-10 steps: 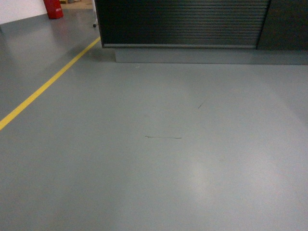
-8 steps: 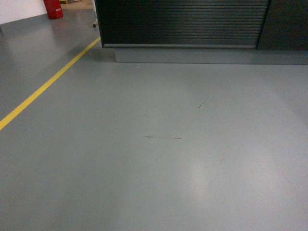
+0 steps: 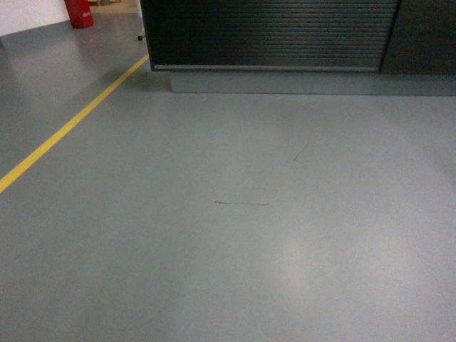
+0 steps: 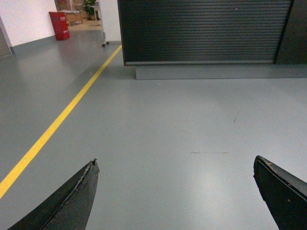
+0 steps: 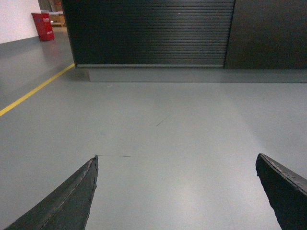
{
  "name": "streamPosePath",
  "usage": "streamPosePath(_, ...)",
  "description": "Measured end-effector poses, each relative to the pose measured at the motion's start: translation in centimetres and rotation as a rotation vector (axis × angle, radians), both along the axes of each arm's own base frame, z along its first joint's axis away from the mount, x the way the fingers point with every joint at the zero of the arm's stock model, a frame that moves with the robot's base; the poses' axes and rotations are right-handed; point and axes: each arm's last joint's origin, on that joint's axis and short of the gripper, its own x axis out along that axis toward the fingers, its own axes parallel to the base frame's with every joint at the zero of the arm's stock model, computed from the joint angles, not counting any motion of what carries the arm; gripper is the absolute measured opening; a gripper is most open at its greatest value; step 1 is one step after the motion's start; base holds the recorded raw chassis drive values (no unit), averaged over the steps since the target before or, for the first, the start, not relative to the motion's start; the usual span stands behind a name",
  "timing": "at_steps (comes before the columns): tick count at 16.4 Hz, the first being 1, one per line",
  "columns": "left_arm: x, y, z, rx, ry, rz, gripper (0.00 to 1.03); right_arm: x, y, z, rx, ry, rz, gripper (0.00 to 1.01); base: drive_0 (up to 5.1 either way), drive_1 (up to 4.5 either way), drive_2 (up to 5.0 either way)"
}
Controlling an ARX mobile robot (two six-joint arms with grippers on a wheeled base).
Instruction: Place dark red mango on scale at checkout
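Head view, left to right: a yellow line (image 3: 68, 128) runs diagonally over the grey floor (image 3: 235, 256) from the left edge toward the near left corner of the checkout (image 3: 271, 34). A red bin (image 3: 79, 12) stands at the far left, beyond the line. The checkout's ribbed black front spans the top of the view above a grey plinth (image 3: 306, 82); a plain dark panel (image 3: 426, 35) joins the ribbed part at its right. Between the camera and the plinth the floor lies open, marked only by two thin scuffs (image 3: 242, 204) near the middle.

Left wrist view: the left gripper (image 4: 184, 191) points level across the floor toward the checkout's left corner. Its jaws stand wide apart at the lower corners, with nothing between them but floor. This view alone shows a plant (image 4: 88, 7) far back left, past the bin.

Right wrist view: the right gripper (image 5: 184, 191) faces the ribbed front squarely, jaws likewise spread wide and holding nothing. Here the plain panel fills the upper right, and the line shows only at the left edge.

Neither arm appears in the head view. The mango and the scale are in no view; the checkout's top lies above every frame.
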Motion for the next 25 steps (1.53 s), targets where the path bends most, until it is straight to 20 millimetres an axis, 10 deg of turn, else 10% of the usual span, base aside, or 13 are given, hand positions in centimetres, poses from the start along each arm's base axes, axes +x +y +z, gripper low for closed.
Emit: streamPosePath(25,0.00,0.00,0.01,0.000,-0.002,0.000,0.98,0.00,0.00,0.02,0.000,-0.002,0.000,0.98,0.0,1.28,-1.2)
